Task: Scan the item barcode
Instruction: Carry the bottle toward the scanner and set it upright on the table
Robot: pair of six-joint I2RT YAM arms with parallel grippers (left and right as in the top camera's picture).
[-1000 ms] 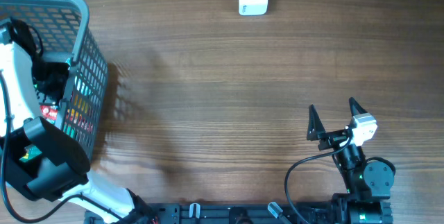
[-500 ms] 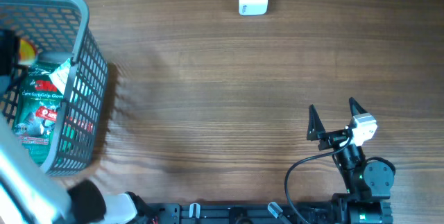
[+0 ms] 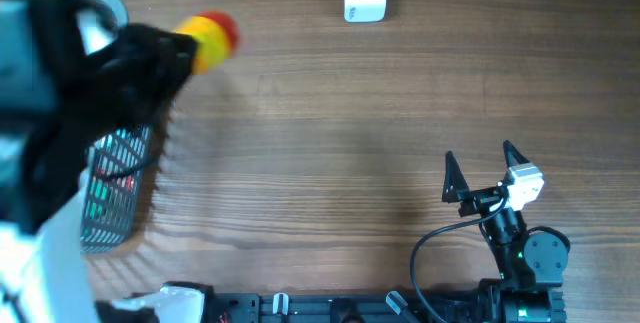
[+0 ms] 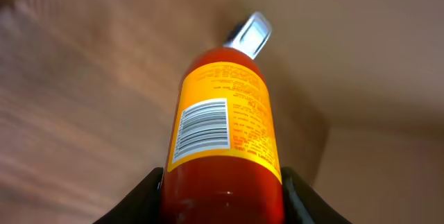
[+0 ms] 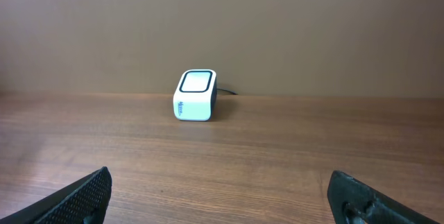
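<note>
Red-orange with a yellow label, the bottle (image 4: 223,113) is clamped low on its body between the jaws of the left gripper (image 4: 222,193). The left arm is raised close to the overhead camera, a dark blur over the left end of the surface (image 3: 330,143) and above the grey mesh basket (image 3: 112,188). The bottle pokes out to its right. The right gripper (image 3: 485,168) sits low at the near right, jaws spread wide and holding nothing.

Only the left wrist view shows the barcode (image 4: 201,127), facing the lens, with the red end (image 4: 250,31) pointing away. The right wrist view shows the white scanner (image 5: 195,96) from the front, standing at the far edge, well apart from the bottle. The surface is brown wood grain, and a plain brown wall (image 5: 277,23) rises behind it.
</note>
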